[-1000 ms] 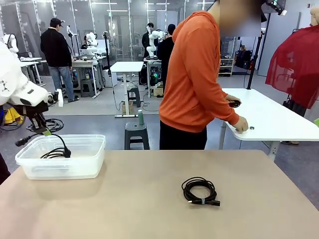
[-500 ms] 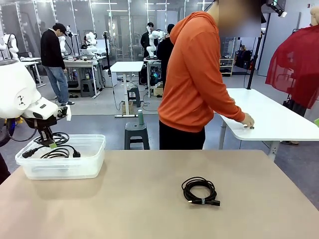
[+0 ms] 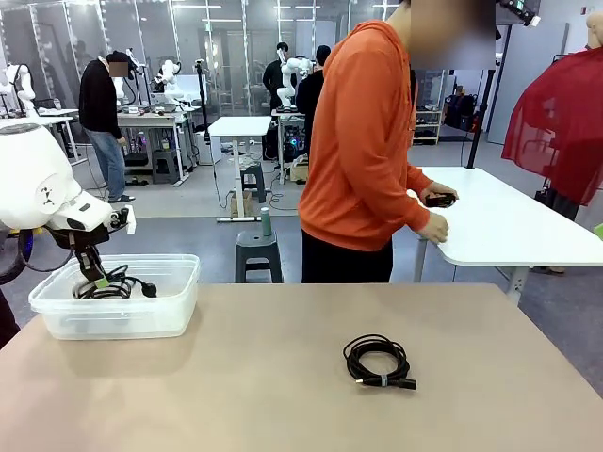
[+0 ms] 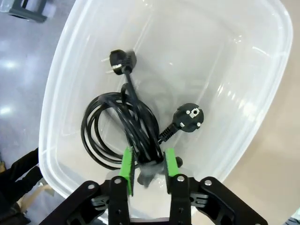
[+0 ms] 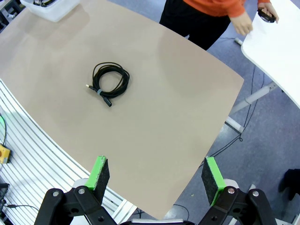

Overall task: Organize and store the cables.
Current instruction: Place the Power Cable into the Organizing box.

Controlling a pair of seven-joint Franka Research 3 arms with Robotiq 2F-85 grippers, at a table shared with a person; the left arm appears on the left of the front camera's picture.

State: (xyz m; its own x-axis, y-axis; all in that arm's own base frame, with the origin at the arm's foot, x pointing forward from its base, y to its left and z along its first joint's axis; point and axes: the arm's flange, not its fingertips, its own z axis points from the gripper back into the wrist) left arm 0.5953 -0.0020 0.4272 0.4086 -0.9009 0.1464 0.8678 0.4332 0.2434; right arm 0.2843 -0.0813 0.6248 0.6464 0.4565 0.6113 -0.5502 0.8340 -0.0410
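Clear bin (image 4: 262,108), coiled black cable (image 4: 119,129) inside, left gripper (image 4: 148,165) above

A robotics lab: in the upper left of the front view, glass partitions (image 3: 188,56) back rows of white workbenches (image 3: 238,127) with people standing among them, over a polished grey floor (image 3: 188,202). A beige table (image 3: 283,377) fills the foreground, with a white table (image 3: 509,226) at right.

Clear glossy plastic bin (image 4: 262,93), matt smooth tan table (image 3: 283,377), black rubbery cables (image 4: 117,126)
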